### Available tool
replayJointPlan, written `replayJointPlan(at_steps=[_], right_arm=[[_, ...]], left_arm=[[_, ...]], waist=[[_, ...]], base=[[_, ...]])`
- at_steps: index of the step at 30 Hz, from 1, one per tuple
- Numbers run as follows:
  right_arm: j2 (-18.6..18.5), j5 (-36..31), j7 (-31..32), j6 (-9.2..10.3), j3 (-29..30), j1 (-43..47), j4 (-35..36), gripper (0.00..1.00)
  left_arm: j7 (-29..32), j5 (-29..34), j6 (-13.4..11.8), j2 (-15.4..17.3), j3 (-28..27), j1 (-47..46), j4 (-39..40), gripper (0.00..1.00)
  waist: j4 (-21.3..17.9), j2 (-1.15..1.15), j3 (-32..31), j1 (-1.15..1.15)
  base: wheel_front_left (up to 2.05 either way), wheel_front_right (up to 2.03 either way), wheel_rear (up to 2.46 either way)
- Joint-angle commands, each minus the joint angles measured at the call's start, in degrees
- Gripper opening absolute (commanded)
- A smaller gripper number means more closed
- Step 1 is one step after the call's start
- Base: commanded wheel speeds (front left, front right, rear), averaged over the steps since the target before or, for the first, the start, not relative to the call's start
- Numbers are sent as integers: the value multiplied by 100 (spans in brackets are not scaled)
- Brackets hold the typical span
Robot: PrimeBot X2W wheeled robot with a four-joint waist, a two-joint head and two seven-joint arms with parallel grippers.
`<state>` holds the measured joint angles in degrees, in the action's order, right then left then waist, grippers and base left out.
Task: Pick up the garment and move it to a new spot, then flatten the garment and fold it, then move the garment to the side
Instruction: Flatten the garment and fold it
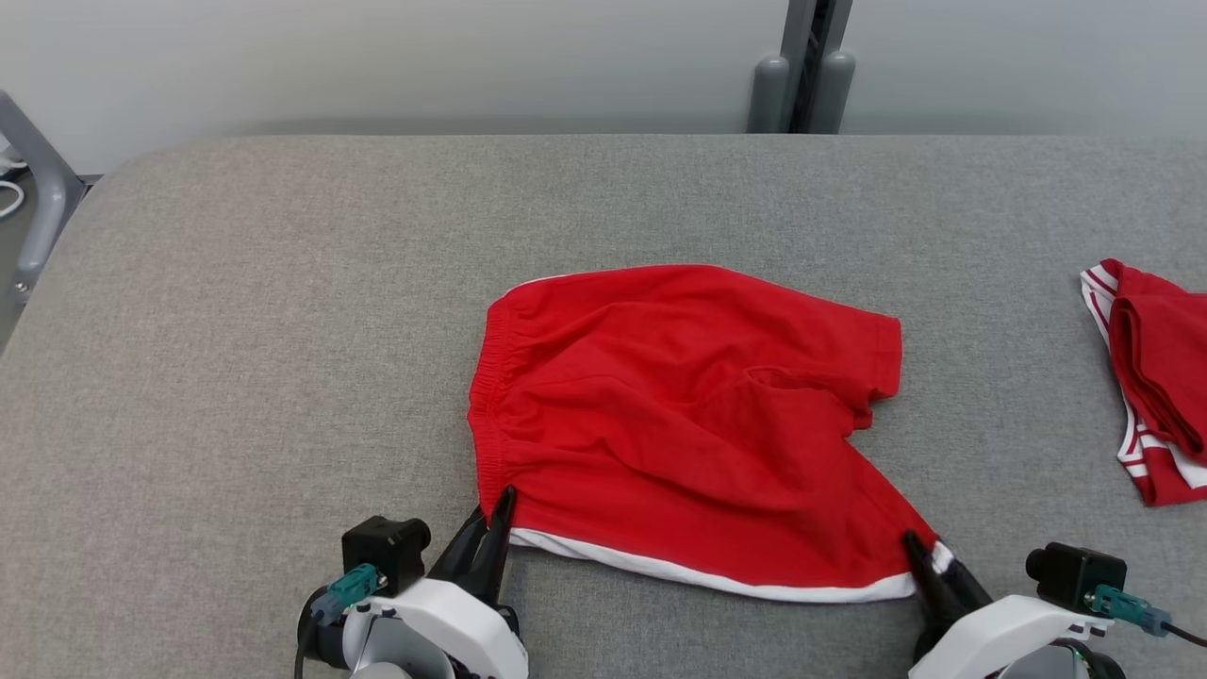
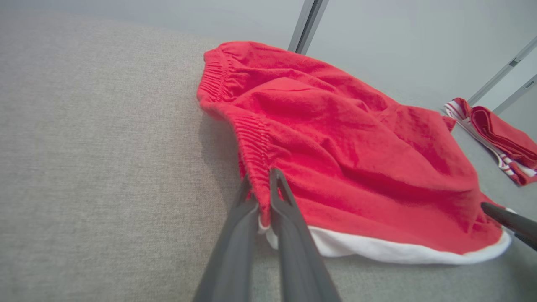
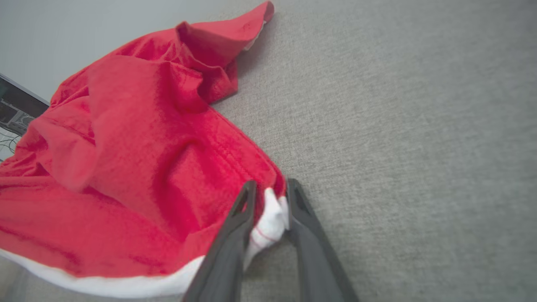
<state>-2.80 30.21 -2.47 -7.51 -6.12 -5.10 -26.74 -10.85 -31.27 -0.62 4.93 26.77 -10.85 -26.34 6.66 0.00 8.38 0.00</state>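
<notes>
Grey padded table (image 1: 236, 330) below, and the garment (image 1: 679, 415) lies spread just ahead of both grippers, rumpled through the middle. My left gripper (image 1: 498, 505) is pinched tight on the waistband corner. My right gripper (image 1: 929, 552) straddles the white-trimmed hem corner, cloth bunched between its fingers; I can't tell if it's biting. I'd call this mid-flattening: folding and moving aside remain. Another red garment (image 1: 1155, 377) sits off beyond my right gripper.

red shorts (image 1: 679, 415) spread mid-surface (image 1: 236, 330), waistband to the left, white trim nearest. left end effector (image 1: 498, 519) pinched on near waistband corner, right end effector (image 1: 929, 558) on near right hem corner. second red garment (image 1: 1155, 377) at right edge.
</notes>
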Motion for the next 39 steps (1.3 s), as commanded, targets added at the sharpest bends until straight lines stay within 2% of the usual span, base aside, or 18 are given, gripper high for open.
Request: replayJointPlan(at_steps=[1,5,8,10,17,19,24,29,33,39], right_arm=[[-20,13,23,4,-19,-33,-57,0],[-27,-21,-24,4,-7,-108,-69,0],[-28,-73,-73,4,10,-203,117,0],[-56,-91,-53,4,47,-274,268,0],[-231,-315,181,4,244,-607,1054,0],[-257,-328,363,4,345,-790,1452,0],[-176,-79,620,4,718,-1236,1940,0],[-72,168,928,4,1108,-1871,2138,0],[-25,337,1187,4,1337,-2469,2087,0],[-25,704,1348,4,1421,-3386,1553,0]], left_arm=[[12,-26,-25,50,5,-52,31,0],[36,-53,-22,99,0,-68,80,0],[205,-318,172,89,-67,-4,329,0],[379,-376,241,195,-58,-13,510,0],[1315,-877,413,446,-75,-58,1541,0],[1870,-1321,415,447,-176,-196,2126,0],[2782,-2112,60,453,-551,-572,2843,0],[3502,-2581,-397,453,-864,-1220,3147,0],[3873,-2851,-778,395,-1120,-1825,2981,0],[4276,-3315,-1504,219,-1592,-2712,2353,0]], waist=[[5,0,5,0],[7,0,-3,0],[-14,0,-42,0],[-28,0,-95,0],[-88,0,-415,0],[-113,0,-559,0],[-178,0,-769,0],[-255,0,-854,0],[-323,0,-818,0],[-429,0,-536,0]], base=[[0,0,0],[0,0,0],[0,0,0],[0,0,0],[0,0,0],[0,0,0],[0,0,0],[0,0,0],[0,0,0],[0,0,0]])
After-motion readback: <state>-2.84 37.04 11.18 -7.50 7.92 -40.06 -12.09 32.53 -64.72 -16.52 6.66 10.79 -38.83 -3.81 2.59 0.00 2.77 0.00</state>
